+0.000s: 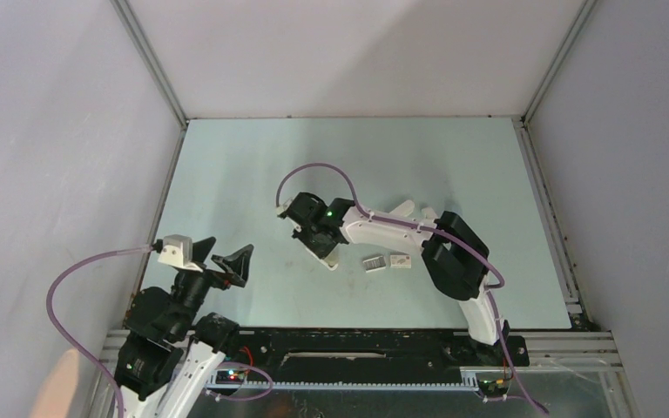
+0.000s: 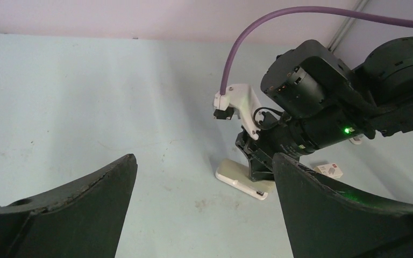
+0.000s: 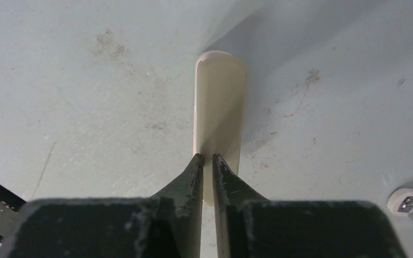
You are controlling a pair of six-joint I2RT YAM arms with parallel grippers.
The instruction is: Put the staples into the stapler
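The stapler (image 1: 330, 260) is a cream-white bar lying flat on the table; it also shows in the left wrist view (image 2: 244, 180) and the right wrist view (image 3: 219, 102). My right gripper (image 1: 326, 252) stands on top of it with its jaws shut to a thin slit (image 3: 207, 157), holding nothing. The staples (image 1: 373, 261), a small grey striped block, lie just right of the stapler. My left gripper (image 1: 219, 258) is wide open and empty (image 2: 204, 161), at the near left, well apart from the stapler.
A small white box (image 1: 400, 260) lies beside the staples; a box with a red mark shows in the left wrist view (image 2: 329, 170). A white rounded piece with metal (image 3: 408, 207) sits at the right wrist view's edge. Walls enclose the table.
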